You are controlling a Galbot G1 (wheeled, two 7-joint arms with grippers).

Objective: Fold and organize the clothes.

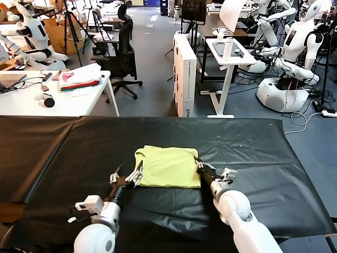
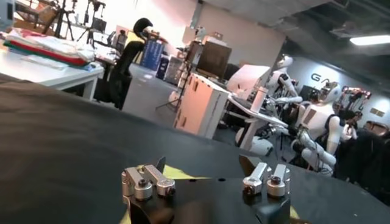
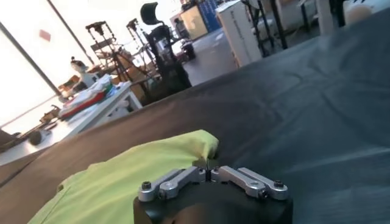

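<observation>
A black-draped tabletop [image 1: 63, 153] fills the lower half of the head view, with a lime-yellow T-shirt [image 1: 168, 166] lying folded into a rough rectangle at its centre, just below the middle of the frame. The right gripper [image 1: 198, 166] sits at the shirt's right edge, its fingers pressed together on the cloth there; the right wrist view shows the two metal fingers [image 3: 183, 178] meeting with no gap, the yellow fabric [image 3: 128, 179] bunched right beneath them. The left gripper [image 1: 128, 175] rests at the shirt's lower left corner, jaws spread wide; in the left wrist view its fingers [image 2: 146, 181] stand well apart, a sliver of yellow [image 2: 173, 173] showing between them, though contact with the cloth cannot be made out. Beyond the tabletop, in the upper left of the head view, a white desk [image 1: 31, 103] carries a pile of white, pink and red fabric [image 1: 81, 79], with a black office chair [image 1: 121, 50] beside it. White humanoid robots [image 1: 295, 47] stand in the upper right of the frame.
</observation>
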